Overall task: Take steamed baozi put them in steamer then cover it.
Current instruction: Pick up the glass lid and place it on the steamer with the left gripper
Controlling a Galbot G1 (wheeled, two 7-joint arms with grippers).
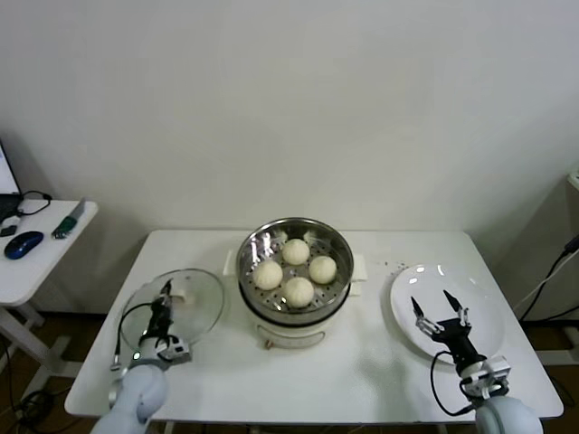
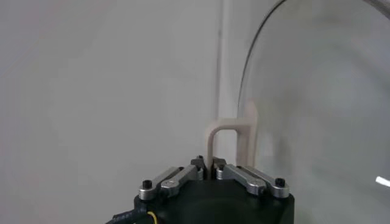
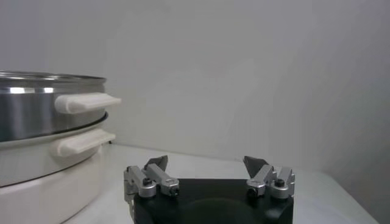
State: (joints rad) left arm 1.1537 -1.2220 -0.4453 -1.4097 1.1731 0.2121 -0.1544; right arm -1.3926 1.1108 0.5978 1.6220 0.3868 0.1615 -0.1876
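Several off-white baozi (image 1: 298, 290) lie in the shiny steel steamer (image 1: 255, 243), which stands on a white cooker base (image 1: 294, 334) at the table's middle. The steamer shows uncovered. The round glass lid (image 1: 201, 306) lies left of it on the table. My left gripper (image 1: 166, 291) is over the lid and shut on the lid's white handle (image 2: 233, 137), whose leg sits between the fingers (image 2: 220, 165). My right gripper (image 1: 440, 306) is open and empty above the empty white plate (image 1: 484, 312) on the right. The steamer (image 3: 36, 112) also shows in the right wrist view.
The white table (image 1: 362, 371) carries only these things. A white side desk (image 1: 41, 258) with a blue mouse (image 1: 23, 244) stands at the far left. Cables (image 1: 552, 280) hang at the right edge. A plain wall is behind.
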